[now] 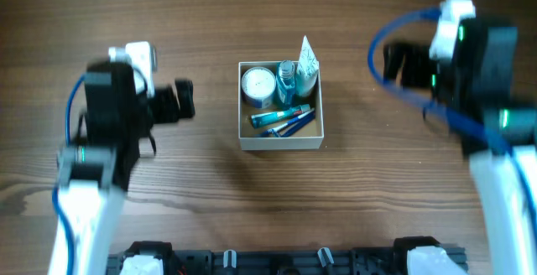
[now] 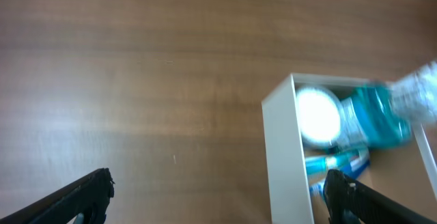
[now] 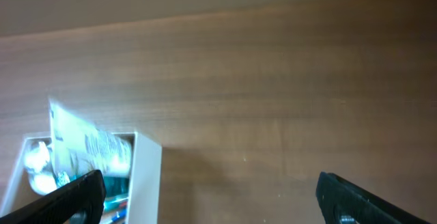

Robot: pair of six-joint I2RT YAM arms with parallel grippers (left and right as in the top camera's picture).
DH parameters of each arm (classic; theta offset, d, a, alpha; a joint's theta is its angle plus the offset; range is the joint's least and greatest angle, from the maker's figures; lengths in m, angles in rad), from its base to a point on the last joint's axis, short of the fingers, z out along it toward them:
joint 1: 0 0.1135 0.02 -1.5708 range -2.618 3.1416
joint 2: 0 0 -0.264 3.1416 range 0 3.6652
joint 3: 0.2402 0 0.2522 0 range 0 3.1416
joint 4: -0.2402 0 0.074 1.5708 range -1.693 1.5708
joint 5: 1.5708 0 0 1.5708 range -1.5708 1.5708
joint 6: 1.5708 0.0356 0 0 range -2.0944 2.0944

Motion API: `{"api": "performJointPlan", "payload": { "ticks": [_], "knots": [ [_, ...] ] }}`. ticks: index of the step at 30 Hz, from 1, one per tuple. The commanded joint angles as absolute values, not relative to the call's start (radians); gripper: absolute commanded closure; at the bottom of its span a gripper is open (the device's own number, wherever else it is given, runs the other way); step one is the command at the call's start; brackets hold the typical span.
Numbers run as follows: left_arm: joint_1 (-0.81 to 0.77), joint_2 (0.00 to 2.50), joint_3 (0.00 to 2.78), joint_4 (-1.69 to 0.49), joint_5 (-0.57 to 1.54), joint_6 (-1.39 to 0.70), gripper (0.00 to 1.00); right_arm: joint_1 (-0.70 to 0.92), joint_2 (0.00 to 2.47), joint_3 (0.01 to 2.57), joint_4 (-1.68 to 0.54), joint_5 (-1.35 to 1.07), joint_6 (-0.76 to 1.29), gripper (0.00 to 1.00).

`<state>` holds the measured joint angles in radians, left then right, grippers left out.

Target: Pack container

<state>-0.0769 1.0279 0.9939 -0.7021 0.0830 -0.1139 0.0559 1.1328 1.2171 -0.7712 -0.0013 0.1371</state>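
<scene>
The container (image 1: 281,143), a square white-walled box with a tan inside, sits at the table's middle. In it are a small white round jar (image 1: 258,83), a teal bottle (image 1: 287,80), a white tube (image 1: 307,59) standing at the back right corner, and blue toothbrushes (image 1: 284,119). My left gripper (image 1: 183,101) is open and empty, left of the box. My right gripper (image 1: 397,64) is open and empty, right of the box. The left wrist view shows the box wall (image 2: 281,149) between the open jaws (image 2: 218,197). The right wrist view shows the box (image 3: 147,183) at lower left, jaws (image 3: 208,200) wide apart.
The wooden table (image 1: 168,23) surrounds the box on all sides. A black rail with clips (image 1: 285,260) runs along the front edge. Blue cables (image 1: 394,32) loop off the right arm.
</scene>
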Motion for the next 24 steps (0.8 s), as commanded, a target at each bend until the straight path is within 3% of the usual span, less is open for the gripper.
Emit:
{"api": "performJointPlan", "payload": {
  "ticks": [1, 8, 15, 24],
  "knots": [
    [-0.110, 0.707, 0.763, -0.703, 0.031, -0.187, 0.00, 0.070, 0.838, 0.922, -0.744, 0.149, 0.237, 0.00],
    [-0.109, 0.418, 0.619, -0.782, -0.005, -0.217, 0.00, 0.070, 0.480, 0.672, -0.768, 0.184, 0.291, 0.00],
    [-0.109, 0.420, 0.619, -0.920, -0.005, -0.218, 0.00, 0.070, 0.486, 0.660, -0.879, 0.184, 0.292, 0.00],
    [-0.109, 0.420, 0.619, -0.940, -0.005, -0.217, 0.00, 0.070, 0.490, 0.660, -0.880, 0.184, 0.292, 0.00]
  ]
}}
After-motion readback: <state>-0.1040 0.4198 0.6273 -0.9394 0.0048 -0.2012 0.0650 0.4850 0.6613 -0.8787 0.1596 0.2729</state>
